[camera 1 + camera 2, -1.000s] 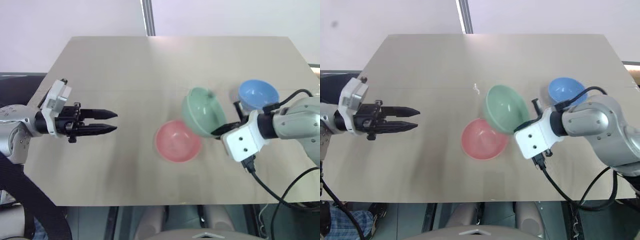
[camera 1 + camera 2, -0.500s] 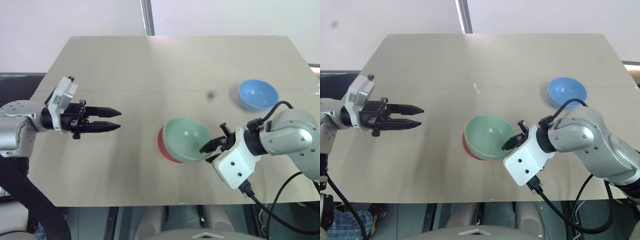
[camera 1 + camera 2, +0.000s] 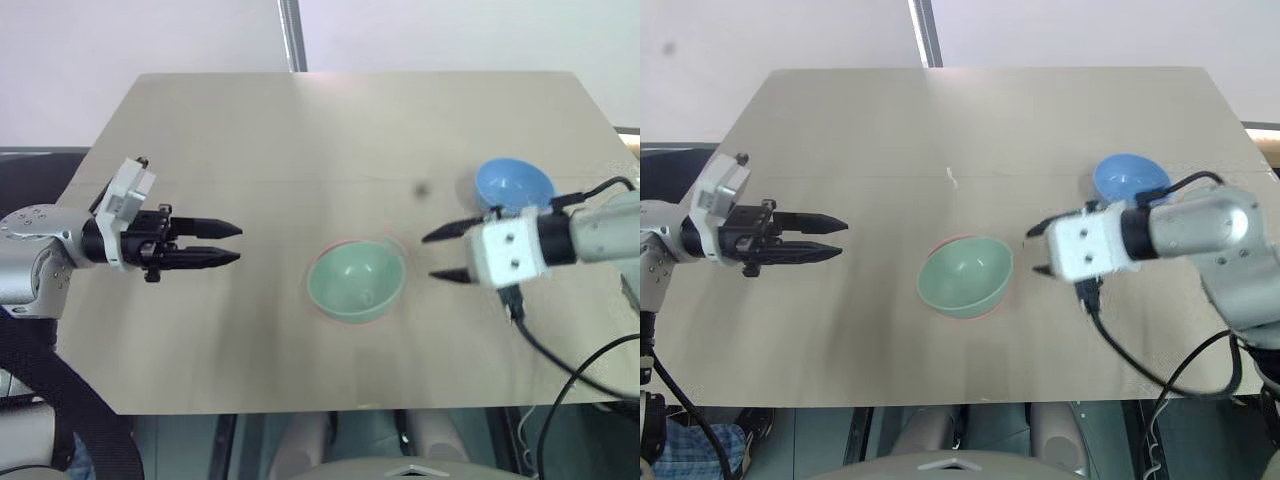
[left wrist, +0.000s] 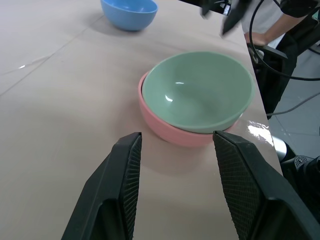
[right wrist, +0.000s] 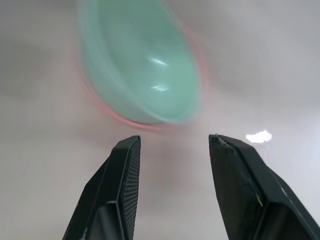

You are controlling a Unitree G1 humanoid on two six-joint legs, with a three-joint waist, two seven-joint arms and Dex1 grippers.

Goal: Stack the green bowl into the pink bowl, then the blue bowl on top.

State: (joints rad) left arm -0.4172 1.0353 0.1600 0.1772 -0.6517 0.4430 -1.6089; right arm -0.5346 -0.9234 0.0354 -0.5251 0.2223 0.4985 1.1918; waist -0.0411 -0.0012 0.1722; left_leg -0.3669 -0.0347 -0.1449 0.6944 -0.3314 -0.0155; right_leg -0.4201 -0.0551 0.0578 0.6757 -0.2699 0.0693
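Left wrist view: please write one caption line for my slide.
Green bowl nested in pink bowl; blue bowl apart on table.

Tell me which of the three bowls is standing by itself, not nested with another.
The blue bowl, alone on the table behind the right gripper. The green bowl sits nested inside the pink bowl.

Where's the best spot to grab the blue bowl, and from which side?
Probably the rim of the blue bowl, one finger inside and one outside the wall, on the side facing the open right claw. The bowl stands upright and alone on the table, its rim exposed all round.
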